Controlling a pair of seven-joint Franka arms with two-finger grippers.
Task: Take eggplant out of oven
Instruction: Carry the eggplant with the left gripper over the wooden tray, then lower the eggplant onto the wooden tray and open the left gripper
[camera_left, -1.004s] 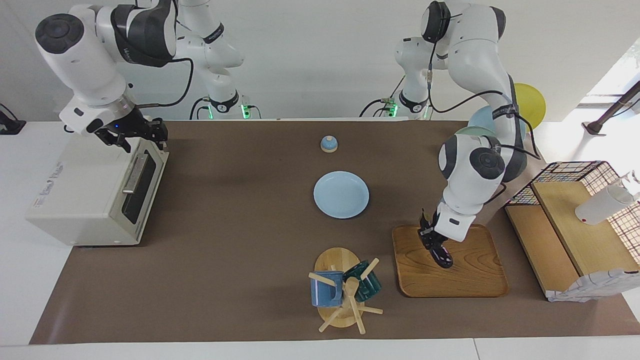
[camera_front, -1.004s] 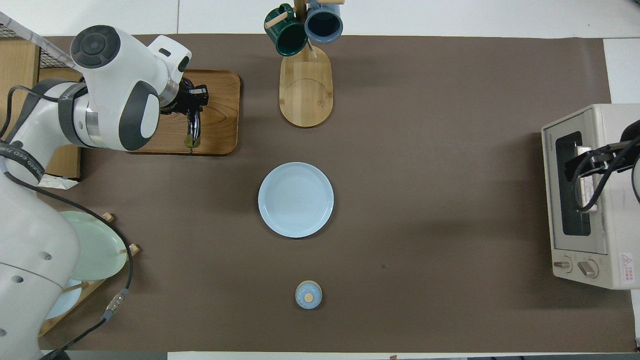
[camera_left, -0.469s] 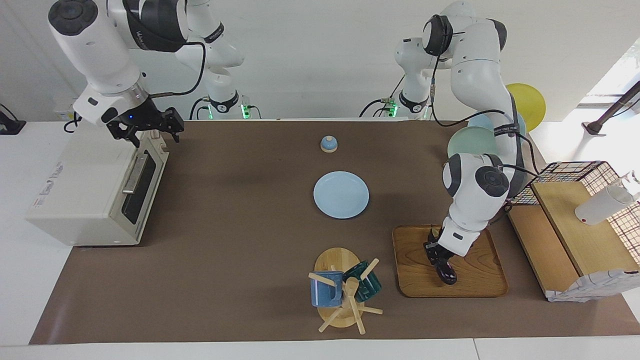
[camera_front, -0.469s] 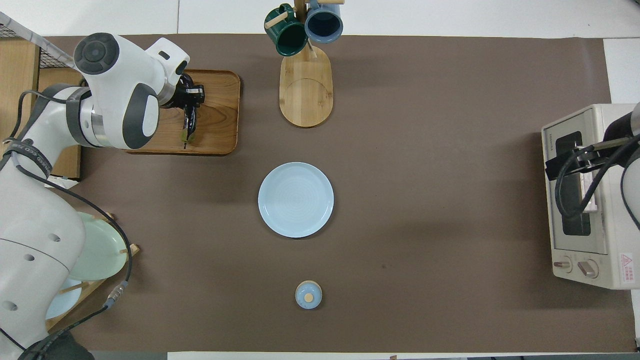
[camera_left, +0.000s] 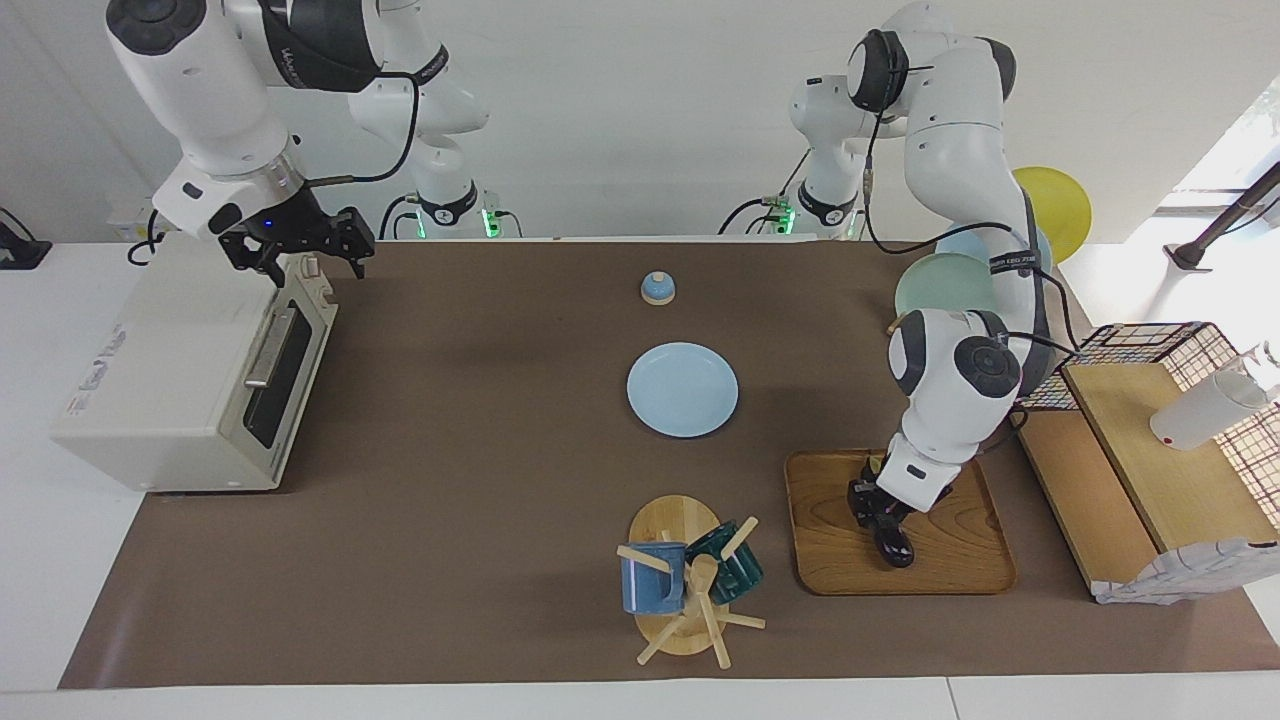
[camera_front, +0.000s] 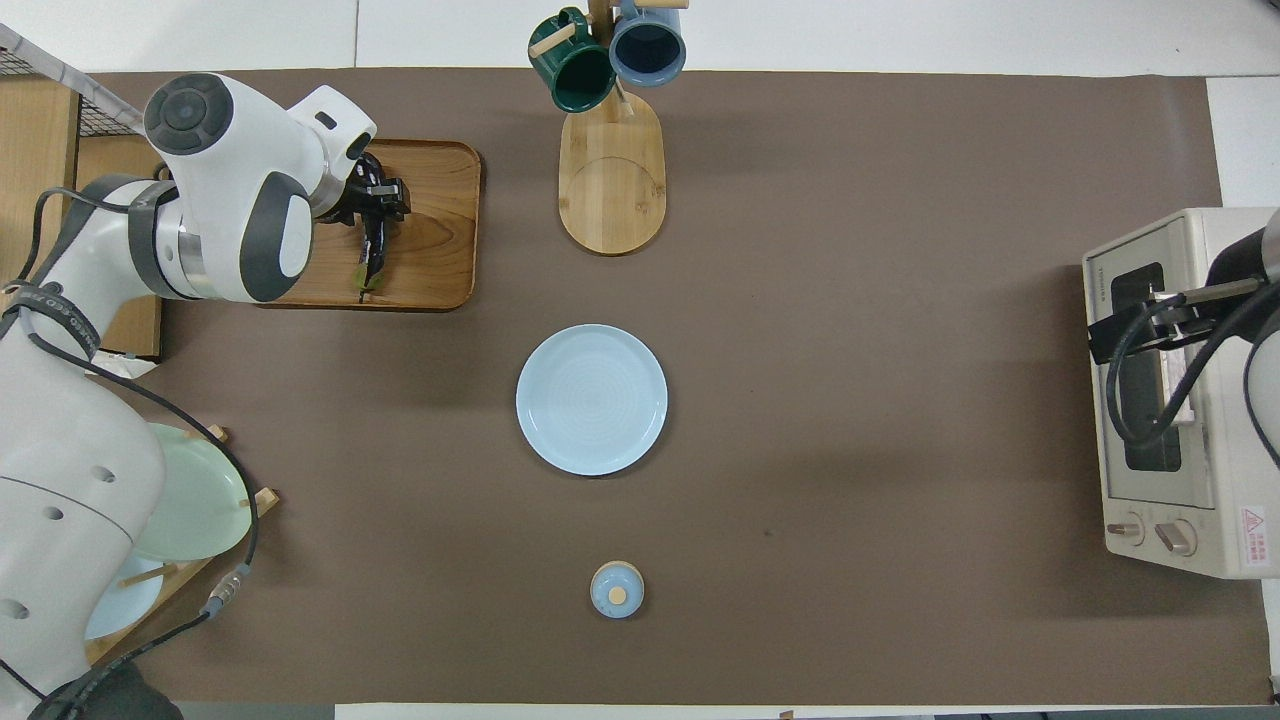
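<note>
The eggplant (camera_left: 890, 541) is already out of the oven (camera_left: 190, 370): it lies low over the wooden tray (camera_left: 960, 570) at the left arm's end of the table, one end between the left gripper's opening fingers, the rest pointing away from the fingers along the tray. Whether it rests on the wood or hangs just above it I cannot tell. The oven door looks shut, and the right gripper (camera_left: 300, 255) hovers over the oven's door side, near the middle, with its fingers apart and empty. The main risk, as I judge it, is in the release. The eggplant is glossy, round and slightly curved, so if the fingers part while it is off the wood or tilted, it could roll toward the tray's rim or onto the mat. Lifting away before the fingers fully clear could drag it along. The right arm's cable hangs close to the oven handle (camera_left: 270, 348) and might snag.
</note>
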